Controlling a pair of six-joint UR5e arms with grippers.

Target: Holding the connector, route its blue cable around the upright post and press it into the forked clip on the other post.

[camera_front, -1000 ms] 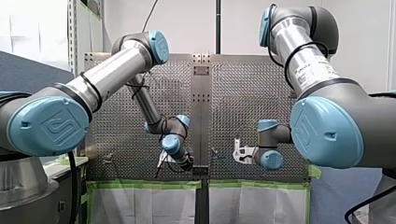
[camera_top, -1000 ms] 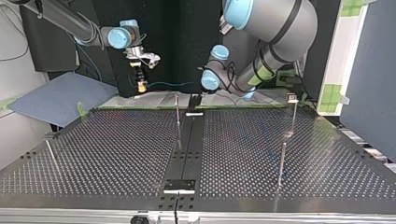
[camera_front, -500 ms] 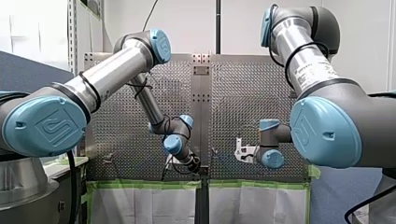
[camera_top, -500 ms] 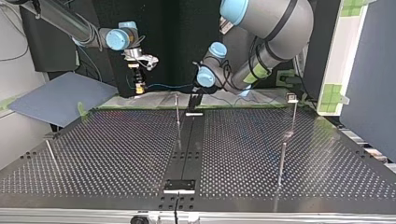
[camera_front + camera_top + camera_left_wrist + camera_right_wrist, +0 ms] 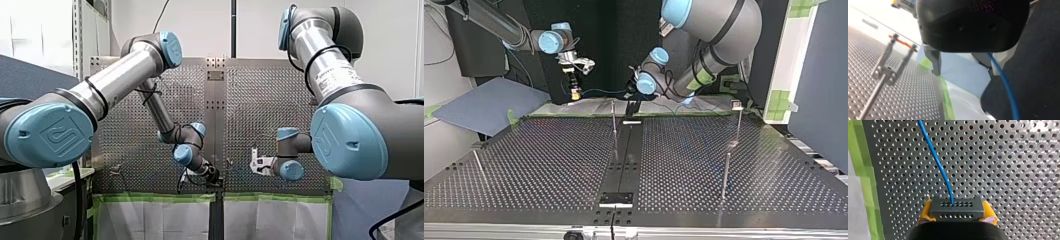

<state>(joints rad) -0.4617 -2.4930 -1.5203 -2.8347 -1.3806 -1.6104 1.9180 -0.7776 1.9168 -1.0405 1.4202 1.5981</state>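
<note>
Right gripper (image 5: 957, 213) clamps the connector (image 5: 957, 206) in yellow pads over the table's arm-side edge; left gripper (image 5: 965, 72), fingers apart beside the blue cable (image 5: 934, 157), should guide it taut around 1 upright post (image 5: 614, 120) towards the forked clip (image 5: 885, 72).

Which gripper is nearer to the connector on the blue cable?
Right. The connector is clamped between the jaws of my right gripper; my left gripper sits farther along the blue cable, apart from the connector.

desk (image 5: 549, 165): perforated metal, dull sheen
blue cable (image 5: 936, 157): smooth glossy plastic sheath
connector (image 5: 957, 208): matt dark plastic
post (image 5: 725, 175): bare metal
</note>
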